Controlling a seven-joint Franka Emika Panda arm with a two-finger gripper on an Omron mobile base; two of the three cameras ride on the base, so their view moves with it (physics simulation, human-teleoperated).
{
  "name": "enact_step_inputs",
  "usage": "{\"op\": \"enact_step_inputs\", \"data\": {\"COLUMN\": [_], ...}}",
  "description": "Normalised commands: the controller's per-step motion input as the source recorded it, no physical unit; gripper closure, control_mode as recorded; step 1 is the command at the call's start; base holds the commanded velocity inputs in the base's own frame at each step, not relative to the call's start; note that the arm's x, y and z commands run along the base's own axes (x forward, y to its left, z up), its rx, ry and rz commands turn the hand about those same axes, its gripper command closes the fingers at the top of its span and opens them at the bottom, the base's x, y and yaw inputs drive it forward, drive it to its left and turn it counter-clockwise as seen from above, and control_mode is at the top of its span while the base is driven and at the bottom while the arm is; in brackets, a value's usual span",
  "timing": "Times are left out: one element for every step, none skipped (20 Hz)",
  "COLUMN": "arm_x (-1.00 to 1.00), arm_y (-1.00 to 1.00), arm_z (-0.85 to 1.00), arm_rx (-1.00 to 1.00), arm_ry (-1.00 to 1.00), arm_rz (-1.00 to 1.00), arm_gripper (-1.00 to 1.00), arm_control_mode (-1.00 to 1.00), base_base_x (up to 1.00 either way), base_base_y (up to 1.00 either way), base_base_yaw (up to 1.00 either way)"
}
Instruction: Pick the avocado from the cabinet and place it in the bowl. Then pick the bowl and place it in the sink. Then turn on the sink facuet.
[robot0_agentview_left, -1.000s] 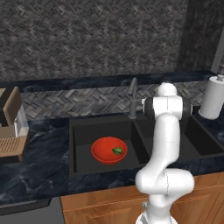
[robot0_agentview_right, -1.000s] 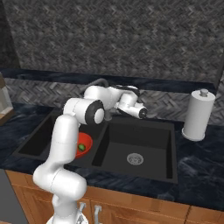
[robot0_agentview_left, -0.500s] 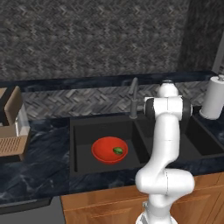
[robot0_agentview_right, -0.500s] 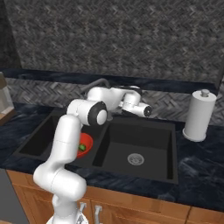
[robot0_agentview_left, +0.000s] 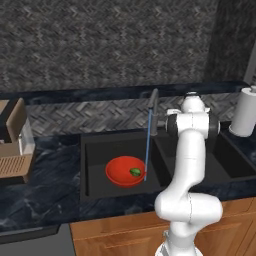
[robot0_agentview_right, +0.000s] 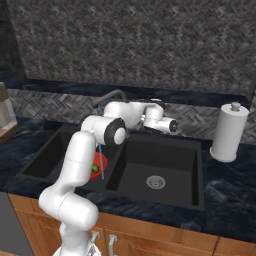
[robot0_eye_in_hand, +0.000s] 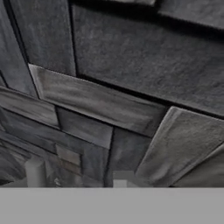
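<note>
Status, as we see it:

- Bowl (robot0_agentview_left: 117, 170) sits on the floor of the left basin of the sink (robot0_agentview_left: 95, 160), upright, towards the basin's right side.
- Avocado (robot0_agentview_left: 135, 172) is inside the bowl, at about 3 o'clock from the bowl's centre in the left base view, resting on the red surface.
- Sink facuet (robot0_agentview_left: 154, 107) stands at the back rim between the two basins, roughly 1 o'clock from the bowl. A thin blue water stream (robot0_agentview_left: 148, 145) drops straight from its spout and lands at the bowl's right edge, just beside the avocado.
- Arm (robot0_agentview_left: 187, 165) rises in front of the basin divider, and its upper links bend over towards the back wall. In the right base view the wrist reaches out over the right basin, at 12 o'clock from the drain (robot0_agentview_right: 156, 182) and close to the tiled wall.
- Hand (robot0_eye_in_hand: 78, 177): released. In the hand view we see both fingertips (robot0_eye_in_hand: 35, 173) spread apart with nothing between them, and only backsplash tile (robot0_eye_in_hand: 109, 65) right ahead, very near. We see no contact with the facuet.
- Right basin holds nothing apart from the drain.
- Paper-towel roll (robot0_agentview_right: 227, 132) stands upright on the worktop (robot0_agentview_left: 40, 200) at 3 o'clock from the sink, well apart from the hand.
- A wooden item (robot0_agentview_left: 12, 150) sits on the worktop at 9 o'clock from the sink. We can't tell what it is.
</note>
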Motion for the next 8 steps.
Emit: {"op": "enact_step_inputs", "data": {"arm_x": [-0.04, -0.04, -0.05, -0.05, -0.05, -0.06, -0.01, 0.00], "arm_y": [-0.63, -0.59, -0.55, -0.55, -0.51, -0.45, -0.36, -0.28], "arm_z": [-0.16, -0.16, -0.16, -0.15, -0.13, -0.12, -0.11, -0.05], "arm_rx": [0.06, 0.05, 0.05, 0.05, 0.05, 0.05, 0.04, 0.04], "arm_ry": [0.10, 0.10, 0.09, 0.09, 0.07, 0.05, 0.06, 0.08], "arm_rz": [0.00, 0.00, 0.00, 0.00, 0.00, 0.00, 0.00, 0.00], "arm_gripper": [1.00, 1.00, 1.00, 1.00, 1.00, 1.00, 1.00, 1.00], "arm_control_mode": [-1.00, -1.00, -1.00, -1.00, -1.00, -1.00, -1.00, -1.00], "base_base_x": [0.00, 0.00, 0.00, 0.00, 0.00, 0.00, 0.00, 0.00], "base_base_y": [0.00, 0.00, 0.00, 0.00, 0.00, 0.00, 0.00, 0.00], "base_base_yaw": [0.00, 0.00, 0.00, 0.00, 0.00, 0.00, 0.00, 0.00]}}
